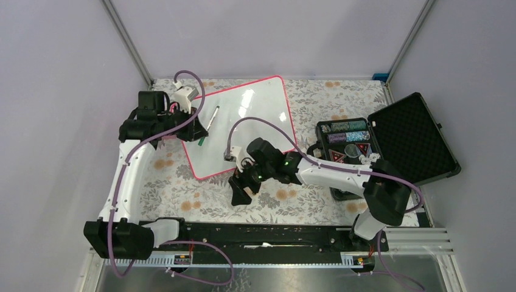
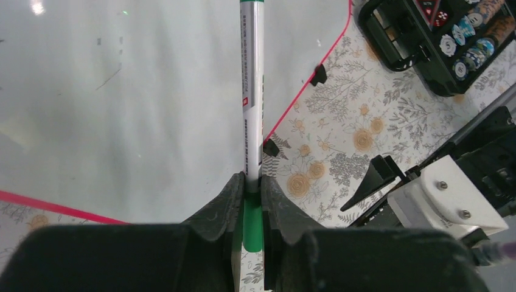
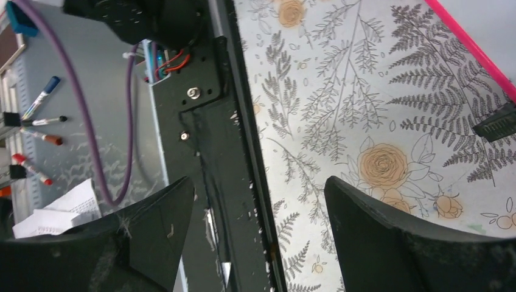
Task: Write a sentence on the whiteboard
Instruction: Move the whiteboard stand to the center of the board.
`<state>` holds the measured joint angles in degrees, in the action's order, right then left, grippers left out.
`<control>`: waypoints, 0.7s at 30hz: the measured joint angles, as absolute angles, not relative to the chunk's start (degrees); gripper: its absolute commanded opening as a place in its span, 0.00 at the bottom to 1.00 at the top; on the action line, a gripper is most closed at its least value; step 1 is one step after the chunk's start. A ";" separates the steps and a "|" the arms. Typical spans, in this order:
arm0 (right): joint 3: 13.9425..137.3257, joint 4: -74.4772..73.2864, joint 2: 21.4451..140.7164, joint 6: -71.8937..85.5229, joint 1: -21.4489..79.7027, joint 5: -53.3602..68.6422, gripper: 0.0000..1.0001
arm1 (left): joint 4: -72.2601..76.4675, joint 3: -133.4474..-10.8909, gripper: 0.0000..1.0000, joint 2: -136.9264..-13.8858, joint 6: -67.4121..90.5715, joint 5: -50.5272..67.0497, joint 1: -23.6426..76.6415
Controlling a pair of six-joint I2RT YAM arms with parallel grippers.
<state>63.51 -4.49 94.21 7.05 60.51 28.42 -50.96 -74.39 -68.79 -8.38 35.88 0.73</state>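
The whiteboard (image 1: 255, 112) lies flat on the flowery cloth (image 1: 201, 196), right under the left gripper (image 2: 252, 182), with grey walls (image 1: 61, 91) around. The left gripper is squeezed tight on a green pen (image 2: 252, 91) that points across the board. The right gripper (image 3: 258, 188) hangs wide open over the cloth near the board's edge, holding nothing.

One whiteboard (image 1: 243, 121), one open black case (image 1: 414, 140) and one flowered tablecloth (image 1: 201, 194). Two robot arms with two grippers, the left gripper (image 2: 252, 180) and the right gripper (image 3: 260, 188). One green marker (image 2: 252, 91) at the board, and four loose markers (image 3: 38, 120) beyond the table's edge. Two small black clips (image 2: 318, 74) show on the board's rim in the left wrist view
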 measured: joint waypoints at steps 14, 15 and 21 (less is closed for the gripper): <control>67.99 -11.70 85.19 9.06 40.97 49.01 0.86 | -52.16 -71.07 0.00 -67.20 -13.61 37.56 9.93; 68.82 -11.66 85.17 9.72 40.34 50.30 0.85 | -52.27 -70.67 0.00 -67.20 -14.15 37.63 10.92; 70.06 -2.42 85.23 22.79 35.00 60.05 0.81 | -53.30 -68.97 0.00 -67.20 -17.21 38.00 16.29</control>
<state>70.06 -2.42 85.23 22.79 35.00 60.05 -53.30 -68.97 -67.20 -17.21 38.00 16.29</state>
